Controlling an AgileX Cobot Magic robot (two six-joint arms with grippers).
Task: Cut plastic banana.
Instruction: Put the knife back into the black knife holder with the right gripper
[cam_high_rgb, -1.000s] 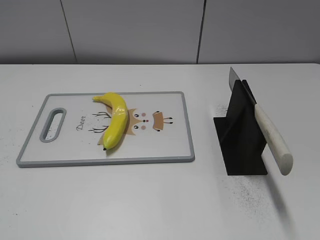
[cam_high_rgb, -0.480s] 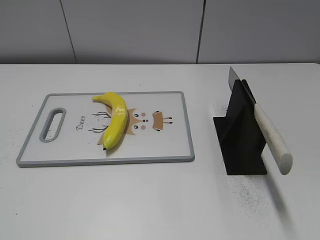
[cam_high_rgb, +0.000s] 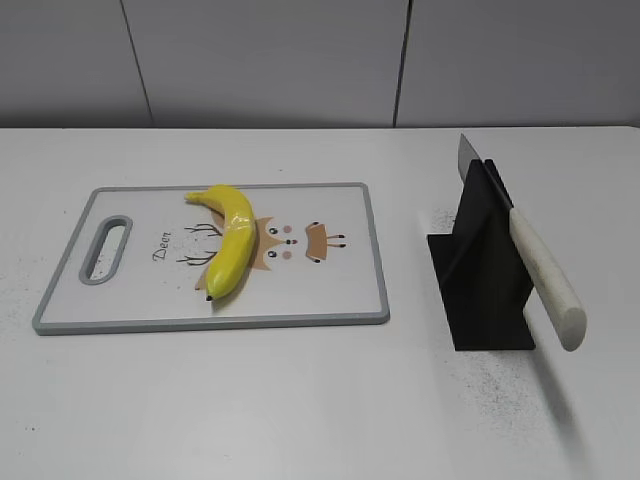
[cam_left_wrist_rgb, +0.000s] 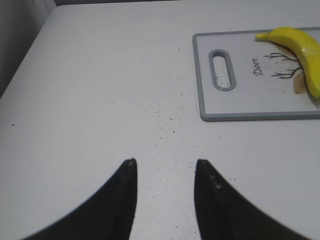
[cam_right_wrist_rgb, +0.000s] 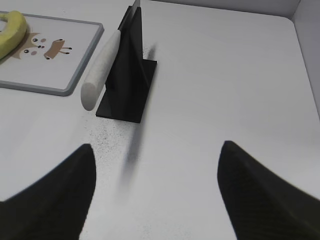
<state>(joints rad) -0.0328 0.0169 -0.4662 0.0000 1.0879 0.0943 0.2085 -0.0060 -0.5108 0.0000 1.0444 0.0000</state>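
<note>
A white tabletop carries a grey-rimmed white plastic cutting board with a deer drawing. On it lies the glossy yellow plastic banana, long axis running front to back, dark tip toward the front edge. To the right, a black knife stand holds a white-handled knife (handle jutting forward). The left gripper is parted and empty; the right gripper gapes wide, empty

Bright, even light from overhead; shadows soft and faint, the clearest a grey streak on the bench beneath the knife handle; a pale sheen on the banana; wrist views show fingers dark and blurred
</note>
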